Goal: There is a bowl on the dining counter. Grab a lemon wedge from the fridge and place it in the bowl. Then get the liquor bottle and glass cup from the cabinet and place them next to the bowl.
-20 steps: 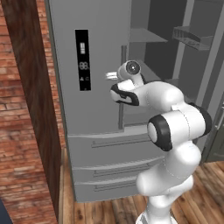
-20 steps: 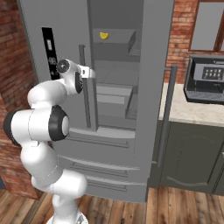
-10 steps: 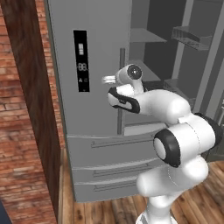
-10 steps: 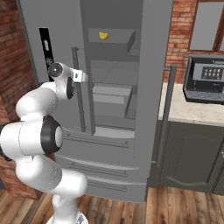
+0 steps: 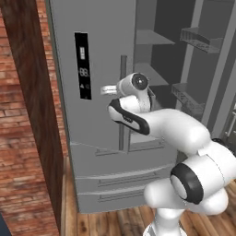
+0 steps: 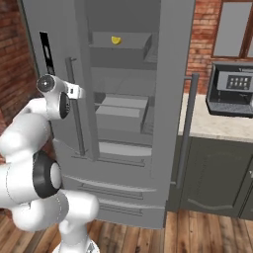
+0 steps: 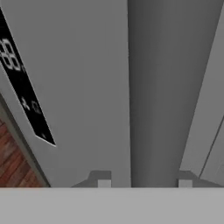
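A small yellow lemon wedge (image 6: pixel 116 40) lies on the top shelf of the grey fridge (image 6: pixel 123 113), whose right door (image 6: pixel 170 89) stands swung open. My gripper (image 5: pixel 109 89) is at the partly open left door, level with the upper part of its vertical bar handle (image 5: pixel 123 115). In the hand view the handle (image 7: pixel 159 92) runs straight ahead between my two fingertips (image 7: pixel 104 183), and the gripper (image 7: pixel 144 183) is open with a gap on the left side. The bowl, liquor bottle and glass cup are out of view.
A black display panel (image 5: pixel 83 65) sits on the left door, with a brick wall (image 5: pixel 23 152) to its left. Three drawers (image 6: pixel 113 195) run below the doors. A stone counter (image 6: pixel 217 126) with a dark appliance (image 6: pixel 232 89) stands to the right. The open door carries shelves (image 5: pixel 198 41).
My hand has swung left, away from the fridge's open side, and now sits at the left door's handle. The jaws have widened a little.
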